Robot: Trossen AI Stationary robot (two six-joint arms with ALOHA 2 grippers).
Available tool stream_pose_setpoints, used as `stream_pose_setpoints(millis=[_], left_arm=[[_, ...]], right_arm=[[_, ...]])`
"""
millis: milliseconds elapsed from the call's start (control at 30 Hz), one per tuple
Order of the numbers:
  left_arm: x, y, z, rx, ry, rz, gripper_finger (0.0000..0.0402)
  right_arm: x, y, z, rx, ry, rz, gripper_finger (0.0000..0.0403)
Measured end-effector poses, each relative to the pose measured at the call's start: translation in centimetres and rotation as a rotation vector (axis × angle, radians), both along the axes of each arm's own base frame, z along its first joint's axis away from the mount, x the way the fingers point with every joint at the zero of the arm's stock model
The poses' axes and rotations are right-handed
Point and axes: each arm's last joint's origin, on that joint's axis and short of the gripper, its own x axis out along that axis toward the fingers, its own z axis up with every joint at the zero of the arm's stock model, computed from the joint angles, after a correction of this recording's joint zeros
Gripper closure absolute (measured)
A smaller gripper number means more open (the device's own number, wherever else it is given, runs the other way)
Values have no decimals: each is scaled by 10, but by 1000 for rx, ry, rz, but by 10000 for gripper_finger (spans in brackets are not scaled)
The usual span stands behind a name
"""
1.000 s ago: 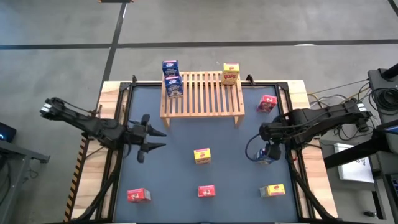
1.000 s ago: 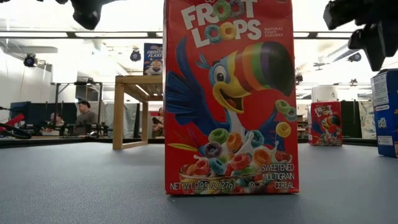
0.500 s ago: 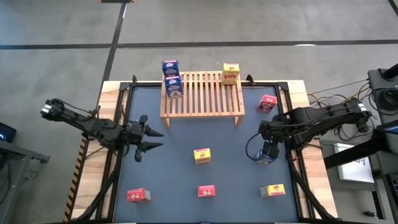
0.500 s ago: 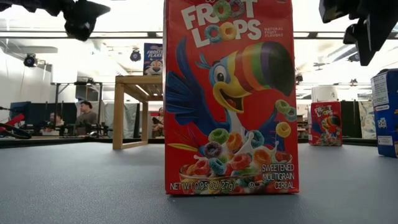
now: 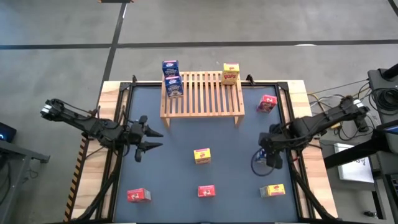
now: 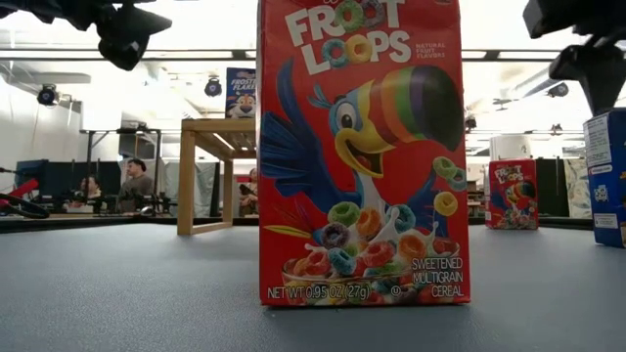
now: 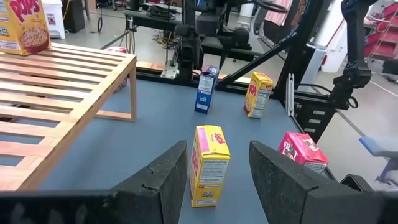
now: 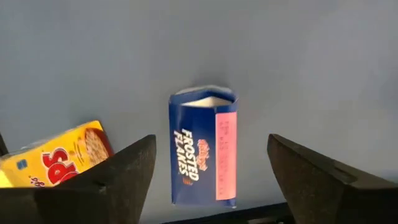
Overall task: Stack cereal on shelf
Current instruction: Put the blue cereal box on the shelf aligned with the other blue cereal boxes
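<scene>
The wooden slatted shelf [image 5: 202, 94] stands at the table's far side. Two blue cereal boxes [image 5: 172, 77] stand at its left end and a yellow one [image 5: 231, 73] at its far right corner. My right gripper [image 5: 272, 155] is open and points down over a blue box [image 8: 203, 149], which stands upright on the mat between the spread fingers without touching them. My left gripper [image 5: 148, 139] is open, hovering left of the middle yellow box [image 5: 202, 155], which shows ahead of its fingers [image 7: 208, 163].
Loose on the mat are a red box [image 5: 267, 103] near the right edge, two red boxes [image 5: 138, 195] [image 5: 206, 191] and a yellow one [image 5: 272, 190] along the near edge. The near red box [image 6: 362, 152] fills the low view. People sit in the room behind.
My right gripper has moved toward the table's near edge and now covers the blue box from above. My left gripper has hardly moved. No box has moved.
</scene>
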Motion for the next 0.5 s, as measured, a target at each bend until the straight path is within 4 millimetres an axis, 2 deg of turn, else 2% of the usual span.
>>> stream_pose_setpoints(millis=[233,500], left_arm=[[0,0,0,-1,0,6,246],[3,-1,-3,6,19,6,246]], right_arm=[[1,3,-5,-14,-18,-9,35],[2,4,-26,3,-5,-3,28]])
